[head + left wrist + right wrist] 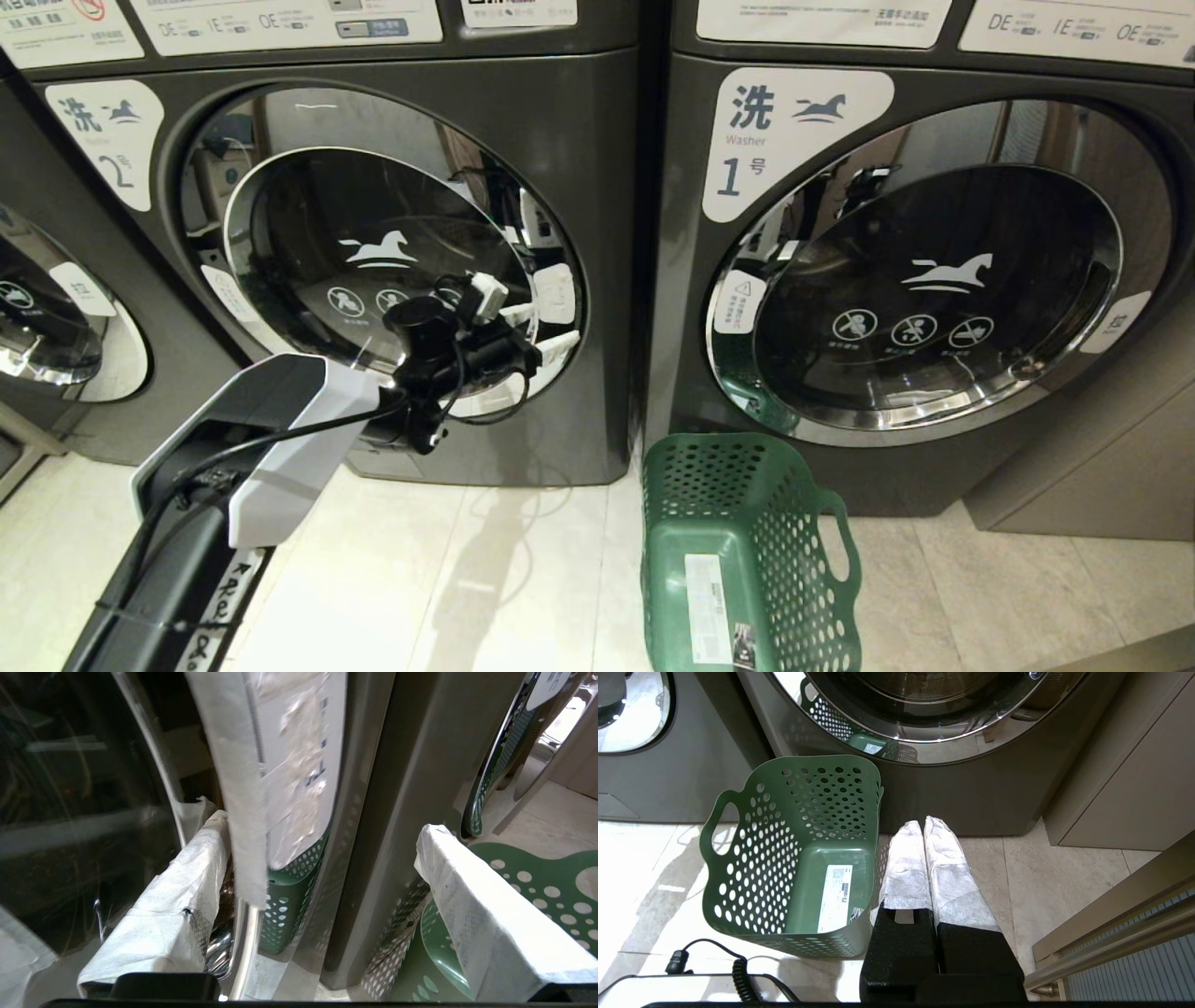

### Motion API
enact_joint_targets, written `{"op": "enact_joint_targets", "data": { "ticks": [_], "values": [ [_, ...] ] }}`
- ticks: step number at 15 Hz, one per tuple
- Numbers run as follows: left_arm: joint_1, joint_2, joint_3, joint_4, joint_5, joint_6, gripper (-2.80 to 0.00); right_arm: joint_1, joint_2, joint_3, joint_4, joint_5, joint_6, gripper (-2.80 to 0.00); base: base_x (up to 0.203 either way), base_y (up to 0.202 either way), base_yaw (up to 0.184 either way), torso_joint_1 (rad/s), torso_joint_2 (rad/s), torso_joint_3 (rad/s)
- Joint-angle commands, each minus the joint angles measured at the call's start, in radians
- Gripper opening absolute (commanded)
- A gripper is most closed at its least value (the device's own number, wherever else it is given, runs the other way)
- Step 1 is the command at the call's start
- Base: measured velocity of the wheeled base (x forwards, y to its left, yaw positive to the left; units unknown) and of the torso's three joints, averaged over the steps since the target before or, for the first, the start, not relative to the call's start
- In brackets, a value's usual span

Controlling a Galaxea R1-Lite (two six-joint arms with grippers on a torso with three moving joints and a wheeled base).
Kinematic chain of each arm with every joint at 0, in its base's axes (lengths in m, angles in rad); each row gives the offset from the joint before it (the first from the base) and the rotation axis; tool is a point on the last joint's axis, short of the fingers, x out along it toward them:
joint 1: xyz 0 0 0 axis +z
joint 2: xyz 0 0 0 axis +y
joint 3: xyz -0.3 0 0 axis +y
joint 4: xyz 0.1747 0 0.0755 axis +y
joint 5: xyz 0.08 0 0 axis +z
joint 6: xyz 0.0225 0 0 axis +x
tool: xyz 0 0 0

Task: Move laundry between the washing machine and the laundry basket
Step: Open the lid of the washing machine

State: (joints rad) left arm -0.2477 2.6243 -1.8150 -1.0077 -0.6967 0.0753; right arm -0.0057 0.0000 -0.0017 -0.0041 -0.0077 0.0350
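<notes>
The washing machine point(588, 140) marked "2" has its round glass door point(373, 252) shut. My left gripper point(549, 329) is at the door's right edge, open. In the left wrist view the left gripper point(320, 823) straddles the chrome rim point(245, 938) and a white label point(299, 765), with one white-wrapped finger point(187, 896) against the glass side. The green laundry basket point(794, 523) stands on the floor in front of the gap between two machines and holds nothing but a white sticker. My right gripper point(924, 826) hangs shut beside the laundry basket point(752, 858). No laundry is in view.
A like machine marked "1" point(934, 280) stands to the right, door shut, and part of a third point(56, 327) shows at the far left. A beige cabinet point(1125, 765) adjoins the right machine. A black coiled cable point(738, 970) lies near the basket on the pale tiled floor.
</notes>
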Motion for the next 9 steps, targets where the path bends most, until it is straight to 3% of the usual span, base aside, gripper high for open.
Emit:
{"op": "enact_joint_targets", "data": {
  "ticks": [1, 9],
  "values": [
    [0.002, 0.014, -0.024, -0.002, -0.02, 0.0, 0.0, 0.0, 0.002, 0.0, -0.001, 0.0, 0.0, -2.8, 0.0, 0.0, 0.0, 0.0, 0.0, 0.0],
    [-0.004, 0.034, -0.112, 0.044, -0.054, -0.011, 0.0, 0.001, 0.002, 0.002, -0.001, 0.0, 0.0, -2.8, 0.0, 0.0, 0.0, 0.0, 0.0, 0.0]
  ]
}}
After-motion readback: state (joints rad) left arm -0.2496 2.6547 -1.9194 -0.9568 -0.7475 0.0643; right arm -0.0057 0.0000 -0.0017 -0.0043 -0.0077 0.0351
